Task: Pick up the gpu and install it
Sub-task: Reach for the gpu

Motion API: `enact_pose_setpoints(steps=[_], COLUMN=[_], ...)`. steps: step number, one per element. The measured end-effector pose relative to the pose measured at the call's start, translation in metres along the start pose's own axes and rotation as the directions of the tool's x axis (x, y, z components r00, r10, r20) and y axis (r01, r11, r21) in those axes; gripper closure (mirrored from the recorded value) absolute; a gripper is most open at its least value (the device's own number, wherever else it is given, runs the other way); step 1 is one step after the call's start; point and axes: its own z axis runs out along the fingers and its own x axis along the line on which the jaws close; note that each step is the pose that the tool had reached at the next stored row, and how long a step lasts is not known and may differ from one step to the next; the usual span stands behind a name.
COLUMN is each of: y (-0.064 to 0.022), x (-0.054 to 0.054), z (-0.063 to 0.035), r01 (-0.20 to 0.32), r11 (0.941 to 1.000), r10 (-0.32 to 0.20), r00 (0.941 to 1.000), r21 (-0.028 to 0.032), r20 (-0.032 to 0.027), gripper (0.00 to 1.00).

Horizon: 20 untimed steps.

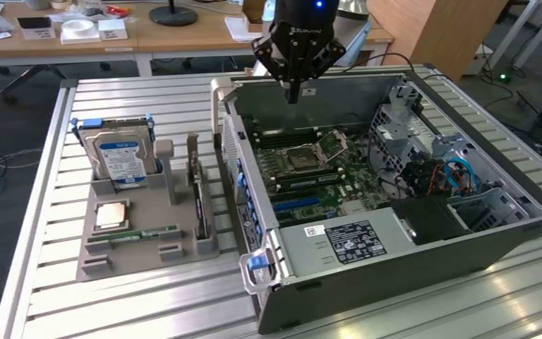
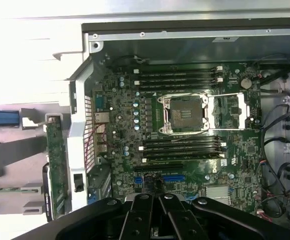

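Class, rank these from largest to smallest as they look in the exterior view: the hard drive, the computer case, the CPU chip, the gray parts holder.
1. Computer case
2. Gray parts holder
3. Hard drive
4. CPU chip

Slatted table [image 1: 139,311]: gray rack [image 1: 132,254], computer case [image 1: 422,277]

Case [image 1: 394,282] on table [image 1: 149,311], rack [image 1: 132,260] to the exterior view's left; gpu [image 1: 198,192] standing in rack

Base of hand [image 2: 159,196] beyond wrist-view edge
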Motion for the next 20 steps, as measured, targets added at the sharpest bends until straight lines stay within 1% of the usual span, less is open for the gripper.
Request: enact_pose_setpoints(steps=[8, 12, 20], y=[-0.0017, -0.0023, -0.0043], x=[0.022, 0.031, 0.056], z=[-0.0002, -0.0001, 0.0002], r01=[0.000, 0.000, 0.000], r11=[1.0000, 1.0000, 1.0000], r10=[0.000, 0.000, 0.000], r00=[1.0000, 1.0000, 1.0000], r21=[0.0000, 0.0000, 0.0000], r20=[0.0000, 0.0000, 0.0000], gripper=[0.89, 0.89, 0.89])
